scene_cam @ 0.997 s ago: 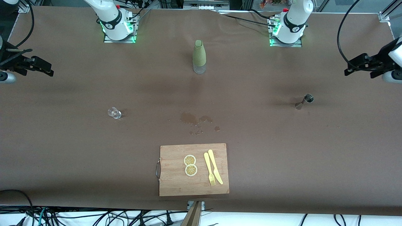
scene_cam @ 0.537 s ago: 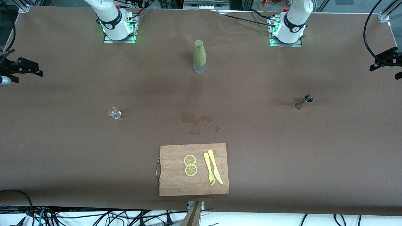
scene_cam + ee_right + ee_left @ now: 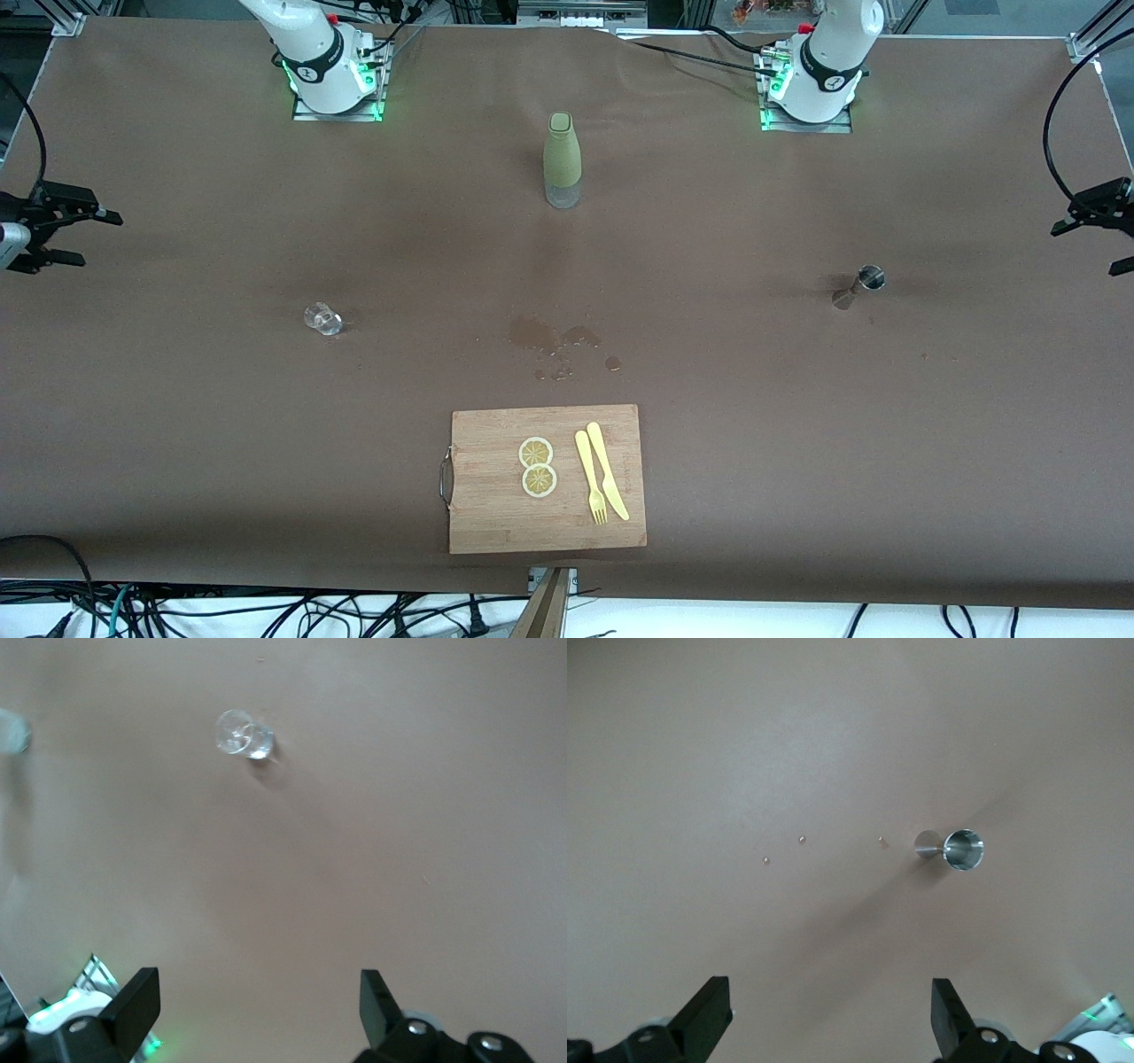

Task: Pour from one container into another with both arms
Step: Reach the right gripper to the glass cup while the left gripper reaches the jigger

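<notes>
A small clear glass [image 3: 322,318] stands on the brown table toward the right arm's end; the right wrist view shows this glass [image 3: 241,735] well ahead of the open fingers. A steel jigger [image 3: 864,285] stands upright toward the left arm's end, and the jigger [image 3: 957,848] shows in the left wrist view. My right gripper [image 3: 99,239] [image 3: 259,983] hangs open and empty high over its end of the table. Over the other end, my left gripper [image 3: 1083,251] [image 3: 828,992] is also open and empty.
A green-sleeved bottle [image 3: 562,159] stands upright between the two arm bases. Wet spill marks [image 3: 554,341] darken the middle of the cloth. A wooden cutting board [image 3: 547,478] near the front edge carries two lemon slices [image 3: 537,466] and a yellow fork and knife [image 3: 601,483].
Both grippers have drawn outward toward the table's ends, away from the glass and the jigger. Nothing on the table has moved.
</notes>
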